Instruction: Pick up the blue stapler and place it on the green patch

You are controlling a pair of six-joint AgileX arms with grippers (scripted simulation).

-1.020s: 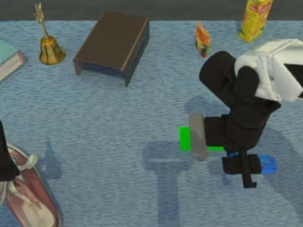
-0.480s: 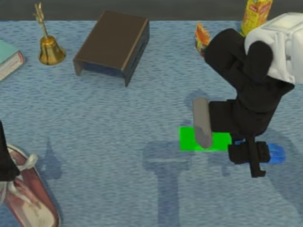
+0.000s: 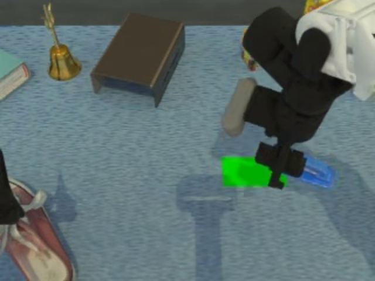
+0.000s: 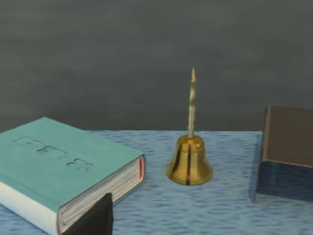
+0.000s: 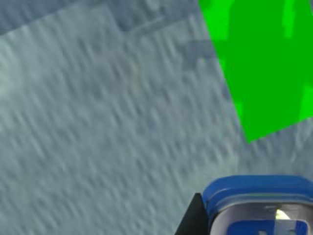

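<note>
Blue stapler [image 3: 316, 171] | right fingers [image 3: 280, 165] apparently gripping it | beside green patch [image 3: 243, 172] | left fingers unseen

The stapler [image 3: 316, 172] lies just right of the patch [image 3: 243, 172], under the right hand [image 3: 280, 167]. Far left stand a bell [image 3: 61, 61] and book [image 3: 12, 73]; a box [image 3: 140, 55] sits right of them.

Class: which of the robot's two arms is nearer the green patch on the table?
The right. The right gripper holds the blue stapler just right of the green patch; the left arm sits parked at the table's far left edge.
</note>
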